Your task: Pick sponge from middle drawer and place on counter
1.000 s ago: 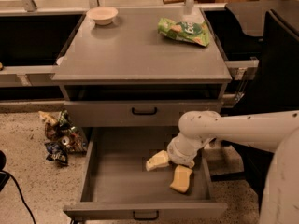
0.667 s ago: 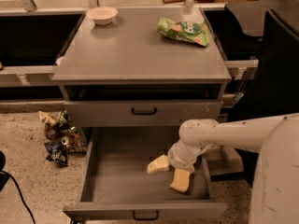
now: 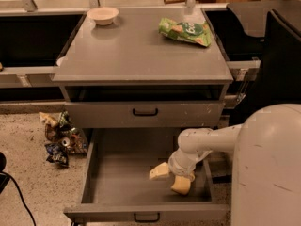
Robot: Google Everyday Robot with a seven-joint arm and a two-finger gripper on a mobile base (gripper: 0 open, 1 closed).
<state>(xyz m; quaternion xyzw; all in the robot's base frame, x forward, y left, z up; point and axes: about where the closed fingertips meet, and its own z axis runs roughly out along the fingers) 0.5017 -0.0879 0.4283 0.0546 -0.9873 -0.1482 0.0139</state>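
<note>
Looking like robot test area dressed as break-room kitchen: grey metal drawer cabinet (image 3: 108, 115) standing on speckled floor (image 3: 28, 173). Bowl (image 3: 103, 15) and green snack bag (image 3: 186, 30) lying on counter (image 3: 136, 60). Crumpled snack wrappers (image 3: 59, 139) littering floor beside cabinet. Robot's end effector (image 3: 171, 177) hanging inside open middle drawer (image 3: 122, 173), right of centre.

The claw (image 3: 170, 179) hangs over the right side of the drawer (image 3: 122, 173) floor, and the arm (image 3: 211, 140) hides what lies under it. The sponge cannot be told apart from the claw. The picture's bottom edge cuts off the drawer's front. Left of the drawer, the litter (image 3: 59, 140) is crumpled snack wrappers.
</note>
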